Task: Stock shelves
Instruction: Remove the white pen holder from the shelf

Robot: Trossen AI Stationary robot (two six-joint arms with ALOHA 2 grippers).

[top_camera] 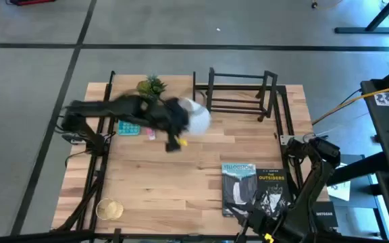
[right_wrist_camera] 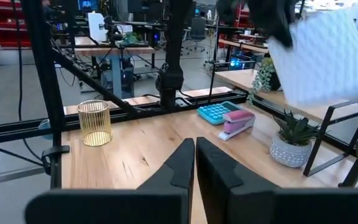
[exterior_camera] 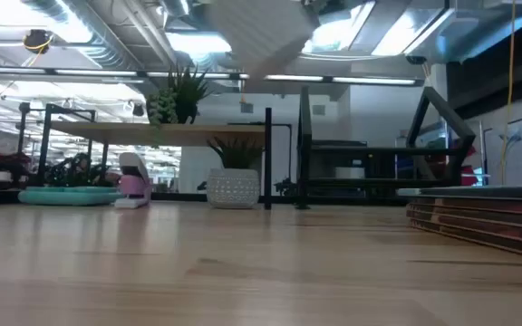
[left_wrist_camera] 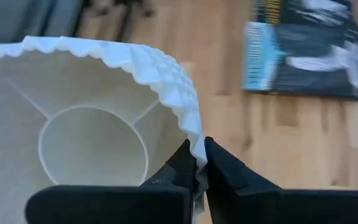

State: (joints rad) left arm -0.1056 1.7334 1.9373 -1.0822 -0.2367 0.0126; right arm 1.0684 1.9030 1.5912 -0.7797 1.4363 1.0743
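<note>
A white ribbed lampshade hangs high over the table's far middle, and my left gripper is shut on it. In the low view the lampshade is well above the light-wood shelf board. A green plant stands on that board, and a small potted plant stands on the tabletop under it. The black bar rack stands to the right of the board. My right gripper is shut on nothing near the table's front right, by the books. My left gripper holds the lampshade by its wavy rim, with one finger inside the hollow and one outside. The fingers reach in from the table's left. The lampshade is lifted clear of everything and tilted, its open mouth turned back toward the wrist.
A teal calculator and a pink stapler lie in front of the wood shelf. A gold wire cup stands at the near left. Two books lie side by side at the near right. Bare tabletop lies between them.
</note>
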